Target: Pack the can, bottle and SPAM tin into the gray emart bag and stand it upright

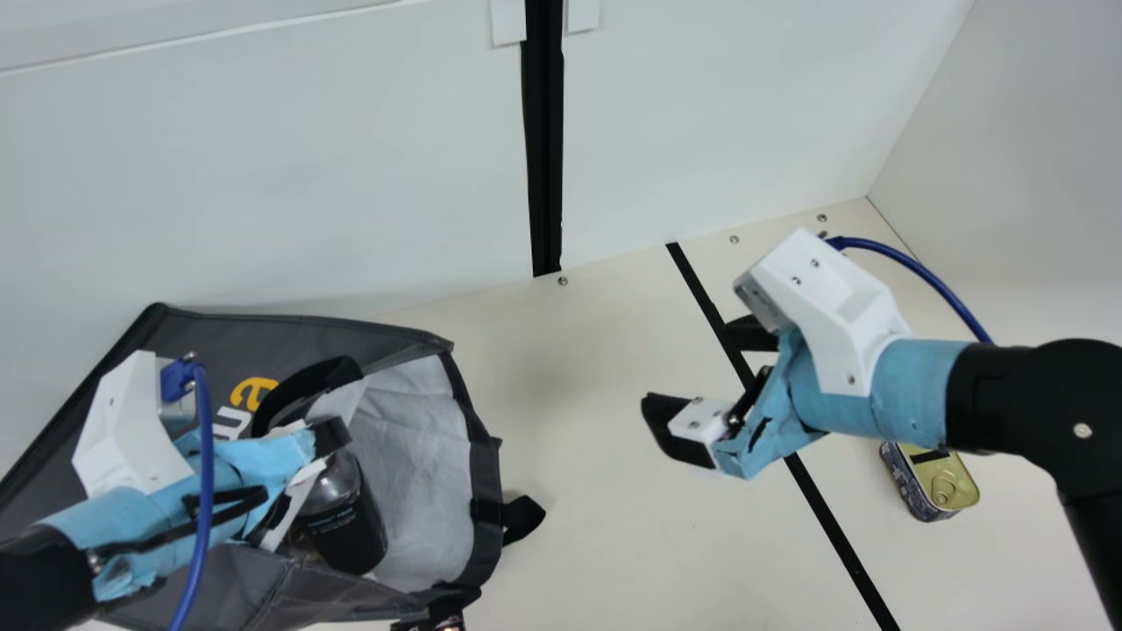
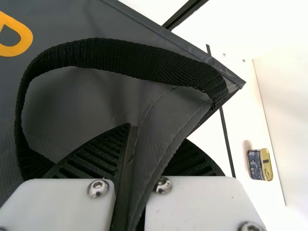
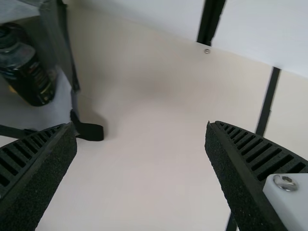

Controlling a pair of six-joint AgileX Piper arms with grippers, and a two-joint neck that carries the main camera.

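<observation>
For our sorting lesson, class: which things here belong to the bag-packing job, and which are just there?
Job:
- gray bag, edge in the left gripper
- bottle, inside it
- SPAM tin, on the table

Just there:
- black strip across the table
- table screw

Cannot tell: cut-off thing, main view's bottom edge

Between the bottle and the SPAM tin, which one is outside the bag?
The SPAM tin: it sits on the table, past the black strip, whereas the bottle lies inside the bag.

Cream table [image 1: 578, 526], black strip [image 1: 840, 543] across it, gray emart bag [image 1: 202, 337] lying open, SPAM tin [image 1: 942, 482] well apart
</observation>
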